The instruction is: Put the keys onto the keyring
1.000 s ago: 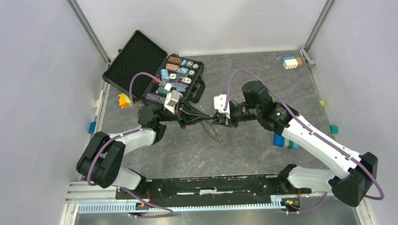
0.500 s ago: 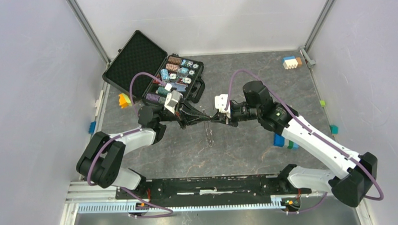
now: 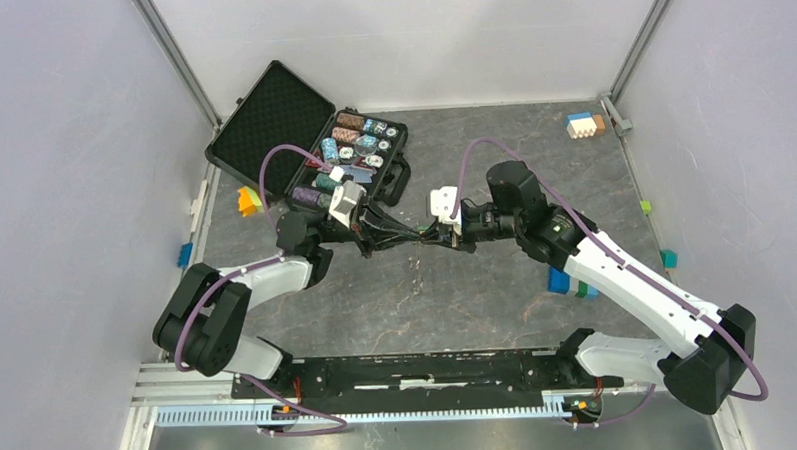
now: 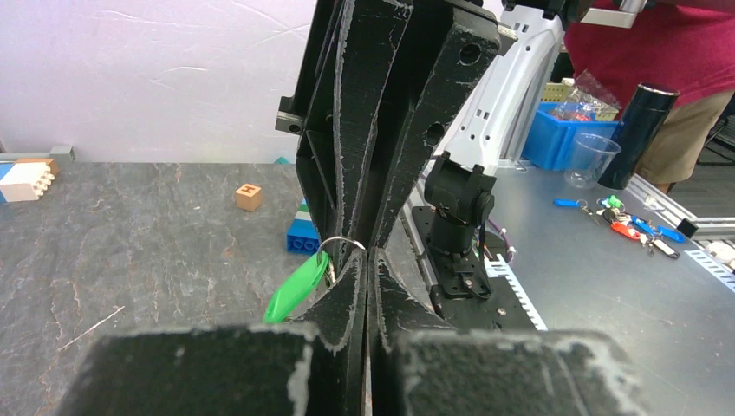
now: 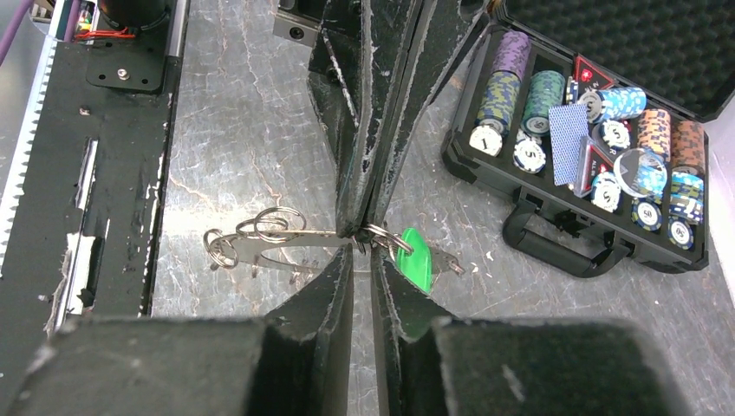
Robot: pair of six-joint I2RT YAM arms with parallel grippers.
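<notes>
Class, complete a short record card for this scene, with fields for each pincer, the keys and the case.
Left pincer: shut on the keyring beside the green key
Right pincer: tips meeting the left's; grip unclear
Metal keys: bunched at the pincers' meeting point
Case: open, poker chips inside

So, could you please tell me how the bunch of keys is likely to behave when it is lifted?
Probably floppy: the keys and small rings hang as loosely linked pieces, so they would likely swing. The green-headed key dangles from its own ring and may pivot freely. The thin, smooth metal looks apt to slip in a pinch grip.
</notes>
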